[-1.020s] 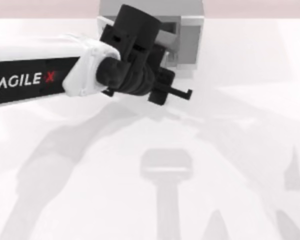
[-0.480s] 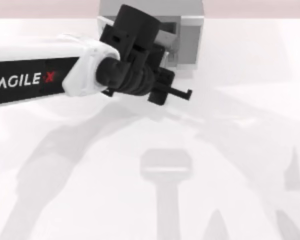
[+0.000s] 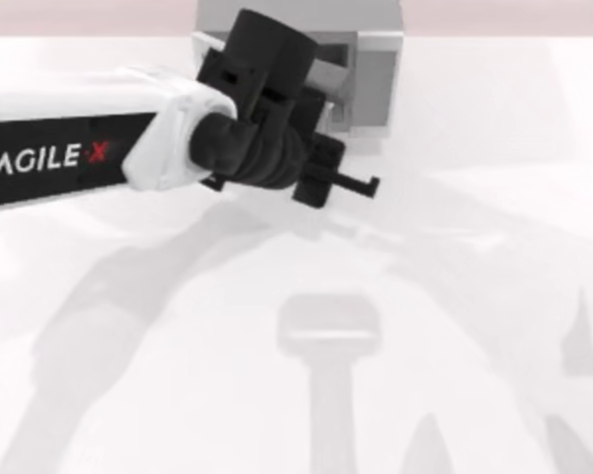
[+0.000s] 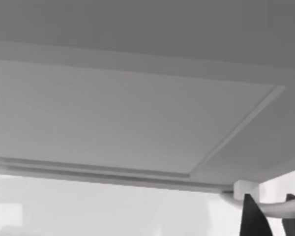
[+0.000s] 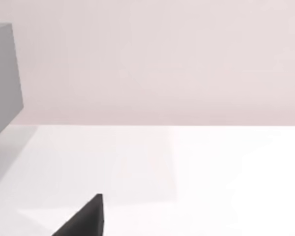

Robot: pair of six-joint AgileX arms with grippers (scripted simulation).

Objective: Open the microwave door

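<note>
The grey microwave stands at the table's far edge, centre. My left gripper reaches in front of it, and the black wrist hides most of the microwave door from above. In the left wrist view the microwave door fills the picture at close range, with its window panel set in a paler frame. Its pale bar handle runs between my two dark fingertips, which are closed on it. Only one dark fingertip of my right gripper shows, in the right wrist view, over bare table.
The narrow grey control panel sits to the right of the door. The white table carries only arm shadows. A corner of the microwave shows in the right wrist view, against a pale pink wall.
Almost nothing differs; my left gripper's tip is still in the same place by the microwave front.
</note>
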